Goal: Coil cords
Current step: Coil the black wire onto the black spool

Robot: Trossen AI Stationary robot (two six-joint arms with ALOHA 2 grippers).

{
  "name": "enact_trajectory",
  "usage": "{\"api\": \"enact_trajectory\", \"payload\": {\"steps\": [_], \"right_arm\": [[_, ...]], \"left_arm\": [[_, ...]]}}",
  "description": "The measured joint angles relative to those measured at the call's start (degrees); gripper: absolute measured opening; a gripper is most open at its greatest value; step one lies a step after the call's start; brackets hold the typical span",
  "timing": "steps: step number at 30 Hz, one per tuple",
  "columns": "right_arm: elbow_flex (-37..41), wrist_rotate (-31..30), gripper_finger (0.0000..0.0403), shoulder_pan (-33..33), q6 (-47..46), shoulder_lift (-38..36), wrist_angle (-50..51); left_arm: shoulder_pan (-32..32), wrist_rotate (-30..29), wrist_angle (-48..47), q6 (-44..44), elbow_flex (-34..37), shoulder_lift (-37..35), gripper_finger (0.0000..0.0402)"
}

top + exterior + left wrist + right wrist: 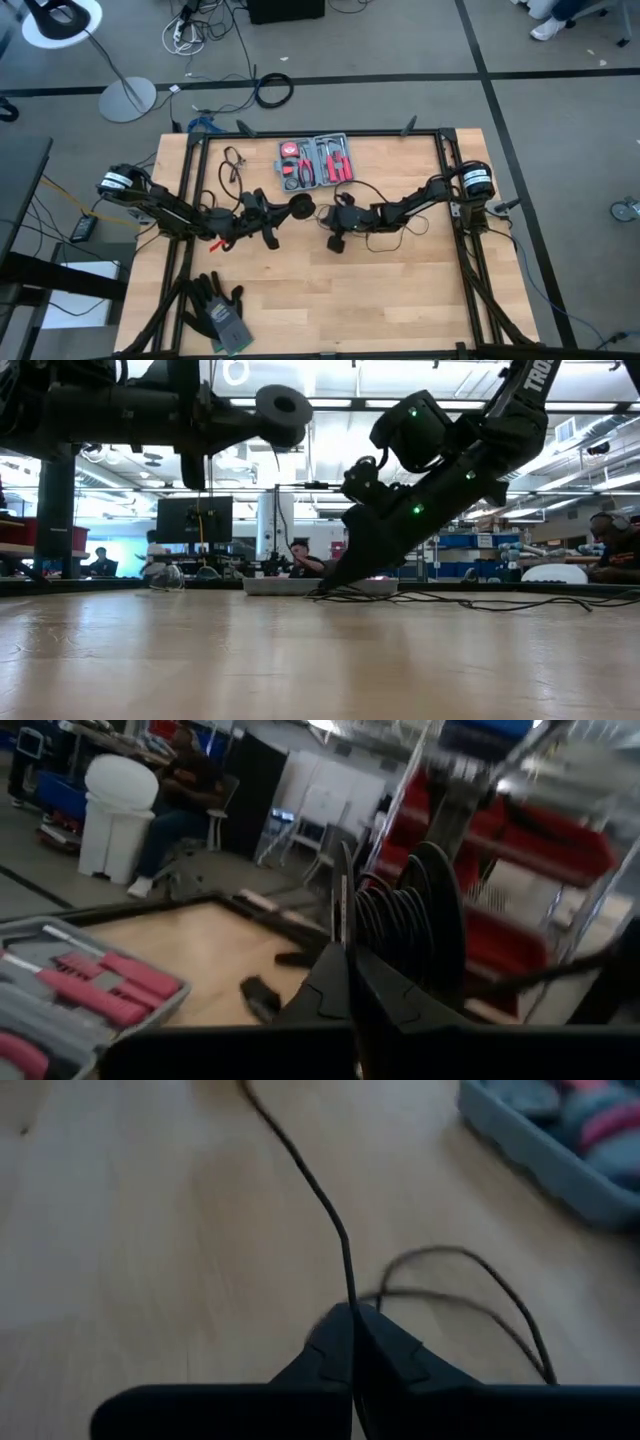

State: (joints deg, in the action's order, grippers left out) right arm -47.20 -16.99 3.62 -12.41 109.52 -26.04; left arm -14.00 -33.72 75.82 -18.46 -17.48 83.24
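Behind the wooden bench (400, 290) people sit at desks. Right fingers (385, 1345) are pinched closed on the thin black wire (310, 1185) down at the bench top, near the red tool kit (316, 161); loose loops trail beside them. Left fingers (325, 985) are closed on the round black disc (301, 207), held up off the bench. Both arms reach inward toward the middle. Gloves (218, 308) lie at the front edge.
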Motion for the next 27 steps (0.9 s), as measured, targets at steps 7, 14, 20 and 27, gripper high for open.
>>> {"api": "enact_trajectory", "payload": {"steps": [7,14,20,27], "right_arm": [[0.0,0.1,0.0002,0.1,-9.9,-8.8,15.4],[0.0,0.2,0.0001,-0.4,-12.0,-18.8,26.0],[-0.9,1.0,0.0001,-1.2,-12.0,-24.4,27.6],[-7.1,2.6,0.0000,-1.1,-9.4,-24.4,30.3]], "left_arm": [[0.0,1.3,-10.6,-1.5,0.0,0.0,0.0000],[0.0,2.8,-15.9,-1.7,0.0,0.0,0.0000],[0.0,2.9,-24.1,-3.2,-1.8,0.0,0.0000],[0.1,0.0,-39.0,-3.0,-9.2,0.0,0.0000]]}}
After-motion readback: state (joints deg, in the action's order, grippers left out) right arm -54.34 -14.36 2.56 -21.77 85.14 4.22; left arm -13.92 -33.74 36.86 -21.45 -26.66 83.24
